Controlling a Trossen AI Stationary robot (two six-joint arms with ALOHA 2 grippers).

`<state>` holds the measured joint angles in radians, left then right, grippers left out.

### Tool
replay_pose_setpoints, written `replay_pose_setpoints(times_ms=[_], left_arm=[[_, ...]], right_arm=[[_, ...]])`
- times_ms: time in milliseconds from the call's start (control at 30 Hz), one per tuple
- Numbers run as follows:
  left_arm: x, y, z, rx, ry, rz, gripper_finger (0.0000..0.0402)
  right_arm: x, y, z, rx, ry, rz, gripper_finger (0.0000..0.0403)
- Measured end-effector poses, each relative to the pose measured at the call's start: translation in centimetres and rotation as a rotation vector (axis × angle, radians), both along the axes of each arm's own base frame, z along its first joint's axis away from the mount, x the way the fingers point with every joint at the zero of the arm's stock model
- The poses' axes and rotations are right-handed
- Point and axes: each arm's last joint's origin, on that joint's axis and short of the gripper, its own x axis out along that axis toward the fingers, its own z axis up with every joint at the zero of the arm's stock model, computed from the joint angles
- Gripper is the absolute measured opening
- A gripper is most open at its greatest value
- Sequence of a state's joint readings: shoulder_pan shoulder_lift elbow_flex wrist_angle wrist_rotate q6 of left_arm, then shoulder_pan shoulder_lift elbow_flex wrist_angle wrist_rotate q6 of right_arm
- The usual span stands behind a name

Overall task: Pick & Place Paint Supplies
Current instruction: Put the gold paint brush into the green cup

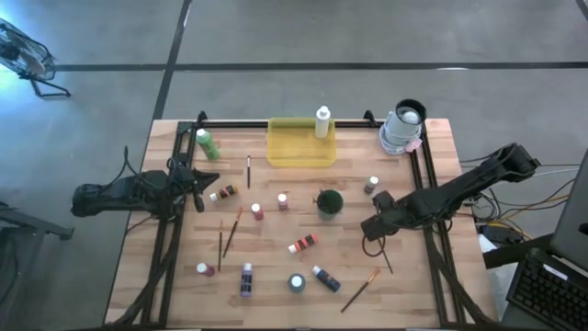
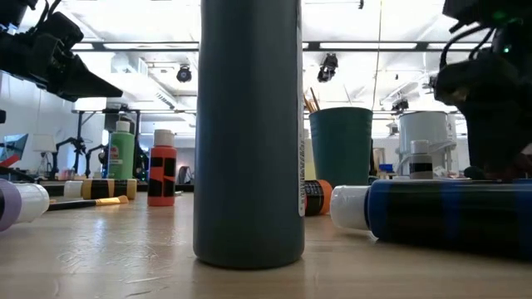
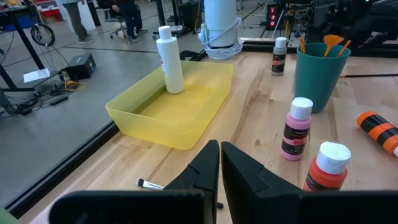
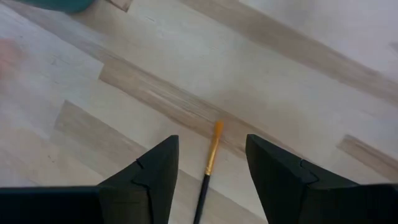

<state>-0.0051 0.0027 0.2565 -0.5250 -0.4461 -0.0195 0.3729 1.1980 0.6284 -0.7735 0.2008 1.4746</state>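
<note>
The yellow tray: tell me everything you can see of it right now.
The translucent yellow rectangular plastic tray sits flat at the table's far edge, about midway across. It is shallow and open-topped with rounded corners. One white-capped white bottle stands upright in its far right corner. Nothing else is inside; neither gripper touches it.

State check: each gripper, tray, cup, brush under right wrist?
left gripper: shut, empty, over the table's left side.
right gripper: open, straddling a paintbrush lying flat.
yellow tray: holds one upright white bottle.
green cup: upright, brushes inside.
</note>
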Motion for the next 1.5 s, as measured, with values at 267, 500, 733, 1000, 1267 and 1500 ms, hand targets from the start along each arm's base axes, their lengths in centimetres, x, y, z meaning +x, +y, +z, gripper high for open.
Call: replay_pose_setpoints(times_ms=[267, 500, 733, 1000, 1267, 1500], left_arm=[[0.0, 0.0, 0.0, 0.0, 0.0, 0.0, 0.0023], [0.0, 0.0, 0.0, 0.0, 0.0, 0.0, 0.0023], [0.0, 0.0, 0.0, 0.0, 0.0, 0.0, 0.0023], [0.0, 0.0, 0.0, 0.0, 0.0, 0.0, 0.0023], [0.0, 0.0, 0.0, 0.0, 0.0, 0.0, 0.0023], [0.0, 0.0, 0.0, 0.0, 0.0, 0.0, 0.0023]], right_arm=[[-0.4, -0.1, -1.9, 0.022, -0.043, -0.018, 0.0163], [-0.6, -0.4, -3.1, 0.033, -0.071, -0.025, 0.014], [-0.7, -0.9, -3.7, 0.032, -0.075, -0.047, 0.0122], [-0.8, -0.9, -4.0, 0.049, -0.052, -0.037, 0.011], [0.4, -0.4, -4.9, 0.029, 0.022, -0.032, 0.0095], [1.8, 0.1, -4.9, 0.009, 0.097, -0.032, 0.007]])
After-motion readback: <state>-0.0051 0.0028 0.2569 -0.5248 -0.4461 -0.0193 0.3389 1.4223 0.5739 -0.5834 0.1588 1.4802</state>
